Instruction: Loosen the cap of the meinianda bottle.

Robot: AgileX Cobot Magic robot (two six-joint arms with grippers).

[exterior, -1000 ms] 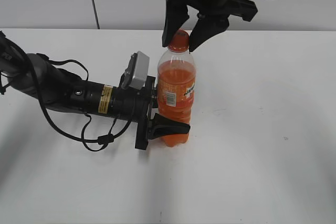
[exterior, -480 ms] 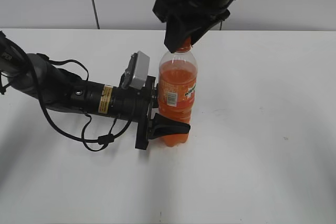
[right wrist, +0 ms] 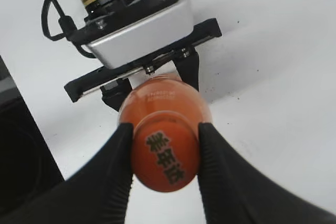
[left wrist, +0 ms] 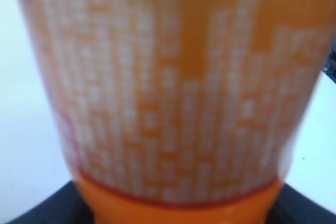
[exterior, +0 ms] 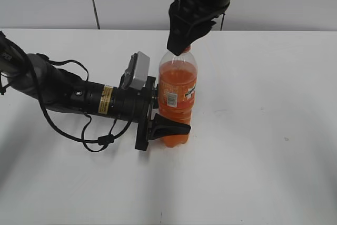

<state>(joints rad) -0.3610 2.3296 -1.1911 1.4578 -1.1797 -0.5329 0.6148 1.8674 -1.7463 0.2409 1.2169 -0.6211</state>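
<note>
You've got the meinianda bottle (exterior: 177, 98) upright on the desk (exterior: 263, 130), left gripper (exterior: 158, 114) fingers clamped on its body, right gripper (right wrist: 164, 153) fingers clenched on the cap (right wrist: 166, 156) above — grip done, whether it's loosened yet isn't visible.

Clear, glossy plastic on the meinianda bottle (exterior: 177, 98), catching highlights above the orange drink; printed orange label film with a white barcode patch. Smooth, slightly shiny orange-red plastic on the cap (right wrist: 167, 157), dark characters printed on top. Matt black plastic on the right tool (right wrist: 164, 174) and the left tool (exterior: 169, 128). Brushed silver metal housing (right wrist: 139, 30) behind. Smooth, matt white bench (exterior: 253, 156).
</note>
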